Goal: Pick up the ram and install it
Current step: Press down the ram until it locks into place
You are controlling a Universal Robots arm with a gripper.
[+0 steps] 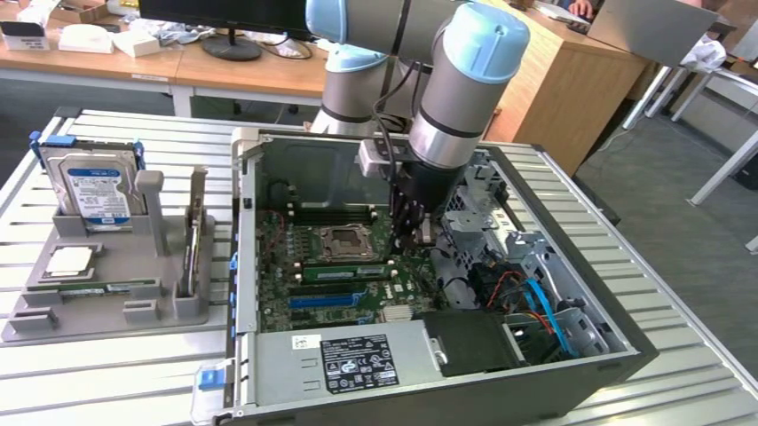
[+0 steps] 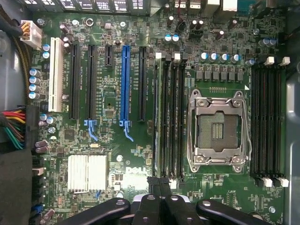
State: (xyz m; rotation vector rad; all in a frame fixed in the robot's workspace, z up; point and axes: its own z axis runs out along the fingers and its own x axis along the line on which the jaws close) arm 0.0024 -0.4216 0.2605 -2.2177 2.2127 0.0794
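On my screen the slatted counter (image 1: pixel 106 377) carries the open computer case (image 1: pixel 616 351), and the arm (image 1: pixel 456 106) reaches down into it over the motherboard (image 2: pixel 117 154). The ram (image 1: pixel 343 272) stands on edge in the slot bank just beside the processor socket (image 2: pixel 216 129), in the slot farthest from it as far as I can judge. My fingers (image 2: pixel 149 206) are clenched together with nothing between them, poised over the ram's end toward the exterior view's right. I cannot tell whether they touch it. My worry is that pressing only that end could seat the stick crooked, with one latch unlocked. An off-centre push could also slide the tips onto the neighbouring empty slot or flex the board.
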